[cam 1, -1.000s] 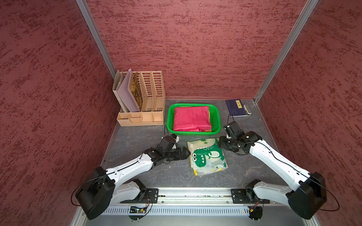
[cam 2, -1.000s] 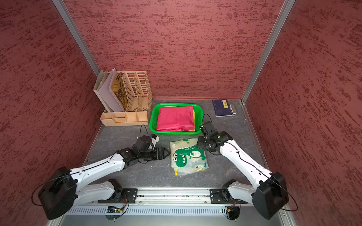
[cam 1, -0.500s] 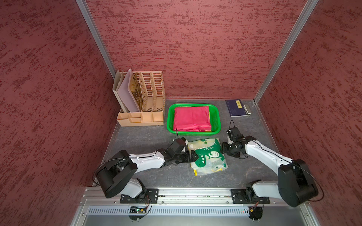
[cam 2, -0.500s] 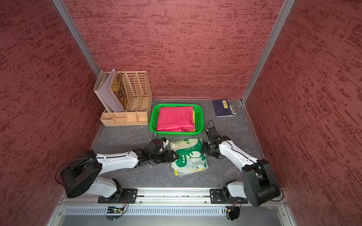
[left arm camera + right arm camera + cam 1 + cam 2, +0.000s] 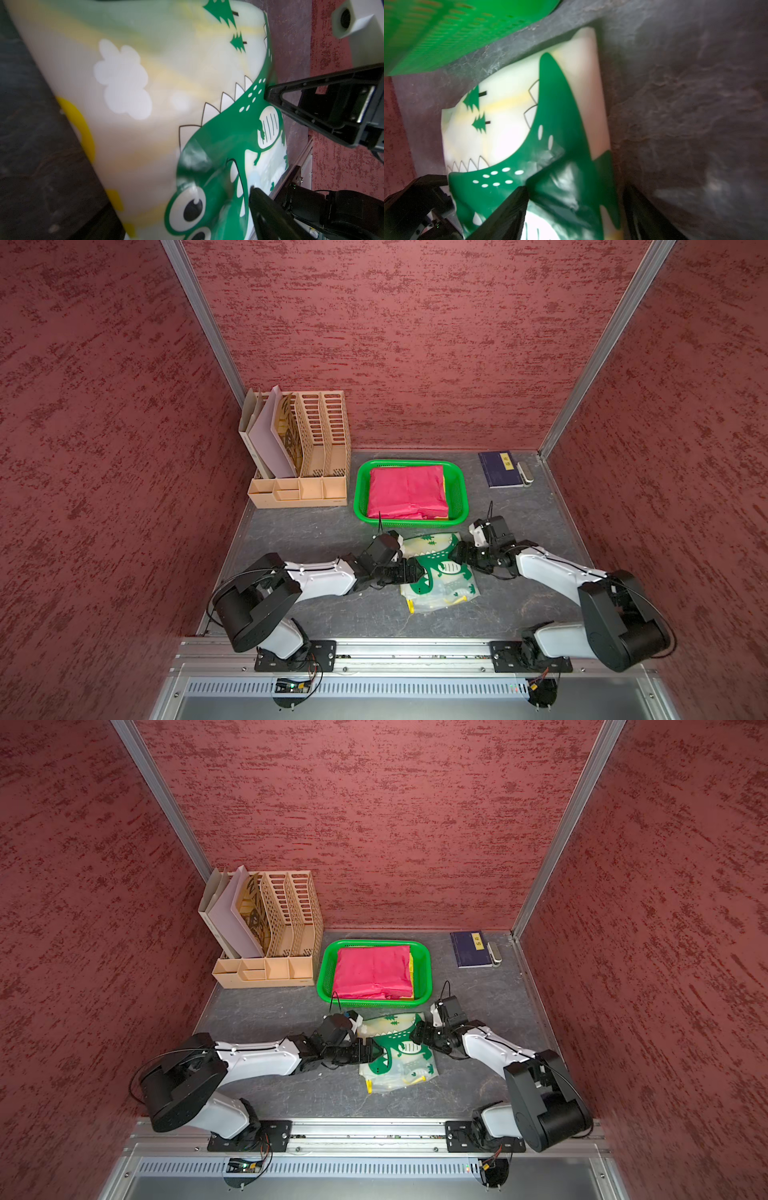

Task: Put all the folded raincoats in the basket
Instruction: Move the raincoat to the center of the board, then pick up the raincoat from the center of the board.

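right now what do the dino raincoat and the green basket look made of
Raincoat: likely thin plastic film, glossy and half see-through; creases glint, yellow trim shows through.
Basket: seemingly rigid moulded plastic, smooth bright green, slotted walls.

Red textured walls (image 5: 415,344) w/ alu posts (image 5: 206,319) (corners), grey floor (image 5: 299,531).

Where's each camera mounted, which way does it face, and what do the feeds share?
Both top views: high over the front rail, looking down toward the back wall; left arm, right arm, left claw and right claw flanking the dinosaur-print raincoat.
Left wrist: on the left arm, low, facing across the raincoat to the right claw; own fingers show.
Right wrist: on the right arm, facing across the raincoat to the left claw, green basket alongside; own fingers show.
Shared: every view has the raincoat.
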Controlling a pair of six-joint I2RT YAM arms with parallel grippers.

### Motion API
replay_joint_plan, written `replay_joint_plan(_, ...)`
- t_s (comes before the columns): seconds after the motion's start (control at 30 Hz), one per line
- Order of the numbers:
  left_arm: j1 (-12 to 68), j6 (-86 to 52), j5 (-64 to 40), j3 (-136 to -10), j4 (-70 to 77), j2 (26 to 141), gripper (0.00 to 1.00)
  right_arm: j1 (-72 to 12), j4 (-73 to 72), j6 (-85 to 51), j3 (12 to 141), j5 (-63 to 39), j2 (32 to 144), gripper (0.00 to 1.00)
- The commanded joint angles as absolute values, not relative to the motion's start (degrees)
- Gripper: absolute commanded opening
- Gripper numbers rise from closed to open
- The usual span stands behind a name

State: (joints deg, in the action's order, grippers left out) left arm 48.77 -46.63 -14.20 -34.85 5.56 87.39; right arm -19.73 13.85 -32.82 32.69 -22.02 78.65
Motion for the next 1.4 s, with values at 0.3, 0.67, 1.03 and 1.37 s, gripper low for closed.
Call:
replay_joint_plan(0.3,49.04,-46.41,-10.76,-36.28,1.49,85.96,0.57,-24.86,17.63,-35.33,29.32,-19.79,74.78,0.42)
replay_joint_plan(0.67,49.14,-45.89,-9.19,-38.43,-2.34,80.70,0.22,-30.93,21.40,-37.25,31.64,-15.15,68.58,0.00)
replay_joint_plan(1.03,50.01,-44.50,-6.56,-40.69,-8.00,75.27,0.00,-35.57,23.78,-39.01,34.67,-12.97,66.57,0.00)
replay_joint_plan(1.37,50.52,-44.46,-4.38,-41.29,-11.61,69.58,0.00,-37.02,30.02,-39.02,39.53,-11.73,61.23,0.00)
